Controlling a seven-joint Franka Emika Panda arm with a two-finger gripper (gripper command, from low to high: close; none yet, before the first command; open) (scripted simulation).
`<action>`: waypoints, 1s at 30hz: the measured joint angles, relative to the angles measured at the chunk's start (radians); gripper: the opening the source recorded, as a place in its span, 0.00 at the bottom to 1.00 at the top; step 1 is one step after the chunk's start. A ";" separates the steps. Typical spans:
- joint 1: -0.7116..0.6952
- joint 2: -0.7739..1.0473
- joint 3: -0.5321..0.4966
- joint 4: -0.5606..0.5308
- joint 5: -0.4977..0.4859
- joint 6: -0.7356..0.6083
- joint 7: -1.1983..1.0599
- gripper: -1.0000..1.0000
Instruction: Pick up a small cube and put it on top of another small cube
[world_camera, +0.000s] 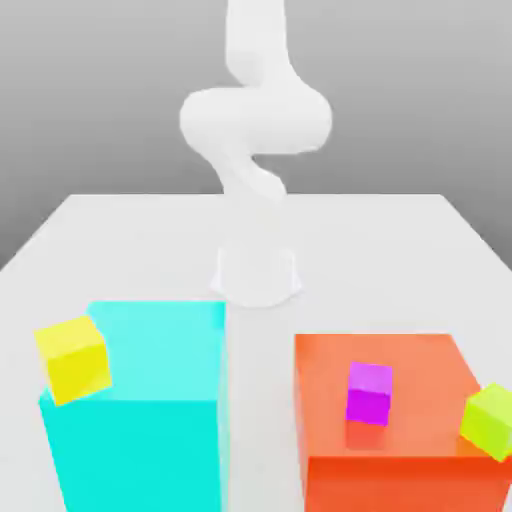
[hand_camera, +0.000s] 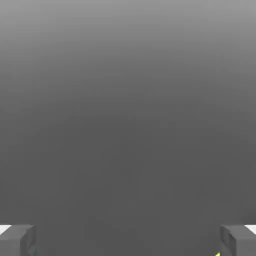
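Two big blocks are sitting side by side on the worktop (world_camera: 120, 230), one block (world_camera: 150, 400) at the exterior view's left, the other block (world_camera: 400, 420) at its right. A small cube (world_camera: 369, 392) is resting on the right block. Another cube (world_camera: 73, 358) is sitting at the left block's outer edge, a third cube (world_camera: 489, 420) at the right block's outer edge. The arm (world_camera: 255, 130) is standing behind, between them.

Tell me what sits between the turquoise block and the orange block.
In the exterior view, a bare strip of white table separates the turquoise block from the orange block; no cube lies there.
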 joint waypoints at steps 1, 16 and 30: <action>-0.017 0.032 -0.022 -0.018 0.012 0.021 0.020 0.50; -0.317 0.576 -0.241 -0.390 0.066 0.397 0.362 0.50; -0.551 0.959 -0.114 -0.507 0.195 0.698 0.357 0.50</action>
